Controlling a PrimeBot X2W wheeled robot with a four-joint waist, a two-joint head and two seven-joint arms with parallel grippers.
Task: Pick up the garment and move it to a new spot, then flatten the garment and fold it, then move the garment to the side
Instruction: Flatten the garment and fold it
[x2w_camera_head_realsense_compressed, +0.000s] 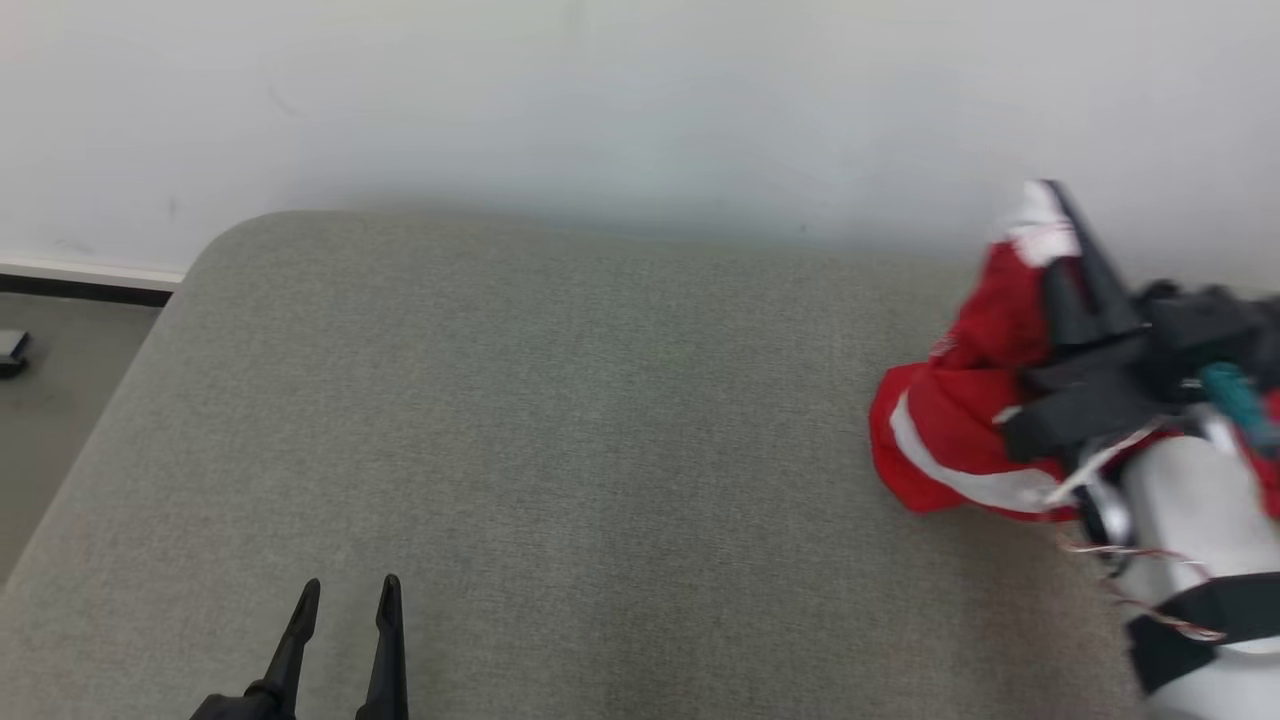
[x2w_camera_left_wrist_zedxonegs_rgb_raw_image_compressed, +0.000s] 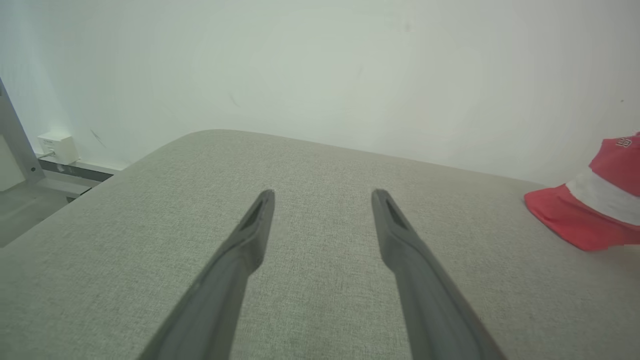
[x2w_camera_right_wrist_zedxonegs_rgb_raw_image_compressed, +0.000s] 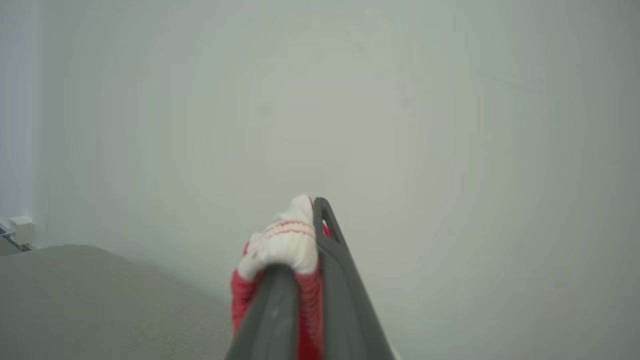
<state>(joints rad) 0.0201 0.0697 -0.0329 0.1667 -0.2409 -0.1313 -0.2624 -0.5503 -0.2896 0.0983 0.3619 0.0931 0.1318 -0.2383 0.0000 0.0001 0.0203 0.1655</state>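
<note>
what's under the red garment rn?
The grey cushion: the garment lies on it at its lower folds, while the right gripper pinches its white-trimmed edge up. Anything beneath the heap is covered.

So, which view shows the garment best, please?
The head view: most of the red garment shows, the right gripper shut on it. The left wrist view catches one edge; the right wrist view, the pinched white trim.

Right part of the garment (x2w_camera_head_realsense_compressed: 950, 420) was hidden behind the right gripper (x2w_camera_head_realsense_compressed: 1052, 192) and its pale forearm (x2w_camera_head_realsense_compressed: 1200, 500), both blurred; the rest ran off the right edge. The left wrist view also cut it at the right edge. The marking (x2w_camera_left_wrist_zedxonegs_rgb_raw_image_compressed: 623, 142) near its top was too small to read. The left gripper (x2w_camera_head_realsense_compressed: 351, 583) was cut off at the bottom edge, below the fingers. A small dark object (x2w_camera_head_realsense_compressed: 12, 352) on the floor (x2w_camera_head_realsense_compressed: 60, 420) was clipped by the left edge and could not be identified.
</note>
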